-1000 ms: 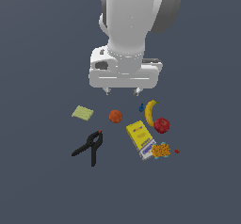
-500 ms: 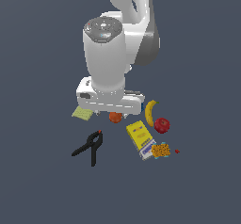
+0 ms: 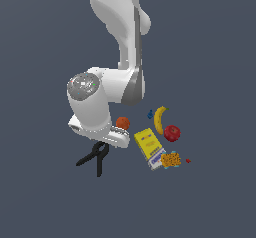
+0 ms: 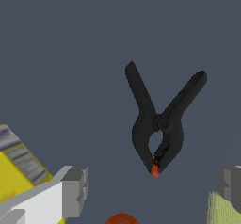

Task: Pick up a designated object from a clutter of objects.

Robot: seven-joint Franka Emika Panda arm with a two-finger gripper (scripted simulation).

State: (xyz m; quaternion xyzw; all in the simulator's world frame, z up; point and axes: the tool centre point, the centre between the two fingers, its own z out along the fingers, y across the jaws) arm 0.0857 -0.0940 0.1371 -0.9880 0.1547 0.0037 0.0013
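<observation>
Black spring clamp (image 4: 160, 124) flat on desk (image 4: 70, 53), handles splayed, untouched. Fingers (image 4: 74, 191) spread wide, empty. Gripper (image 4: 153, 190) above clamp's orange-red tip; yellow box (image 3: 149, 143) beside.

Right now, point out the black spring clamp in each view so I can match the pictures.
Exterior view: the black spring clamp lies low on the exterior view's left, just under the arm's hand, handles splayed.
Wrist view: the clamp fills the middle, a V with its orange-red tip between the fingers.
Shared landmark: the yellow box, at the frame's edge in the wrist view.
</observation>
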